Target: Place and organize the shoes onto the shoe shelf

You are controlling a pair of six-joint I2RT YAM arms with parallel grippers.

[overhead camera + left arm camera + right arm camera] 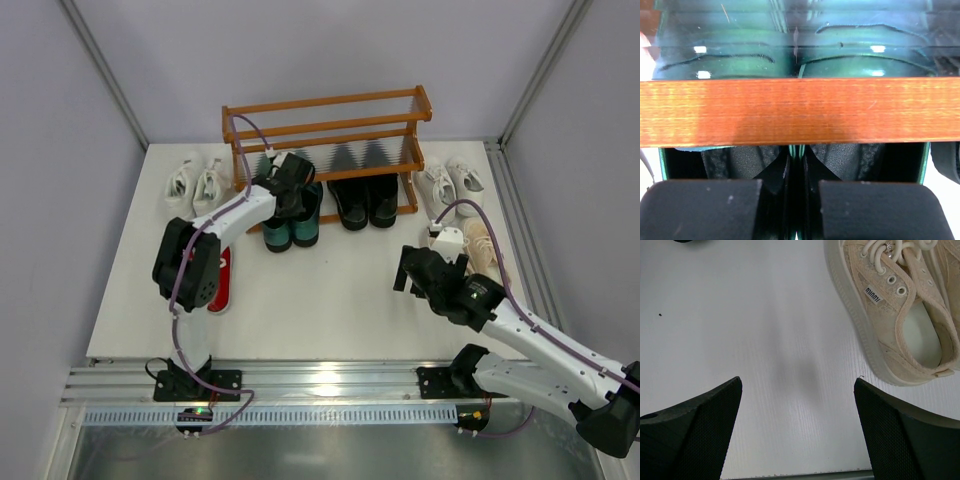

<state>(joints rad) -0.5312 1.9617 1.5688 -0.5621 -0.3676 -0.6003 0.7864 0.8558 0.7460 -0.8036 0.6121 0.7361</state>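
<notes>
Top external view shows us the shoe shelf (325, 128) at the far edge of the table (330, 300); 2 green loafers (292, 225) and 2 black loafers (365, 200) sit side by side, toes reaching in at its bottom; our left gripper (790, 205) is closed narrowly on the touching inner walls of the green loafers near their heels, a shelf rail (800, 110) crossing over them; our right gripper (797, 425) gapes wide and empty above the table, a beige sneaker (895, 315) just beside it.
</notes>
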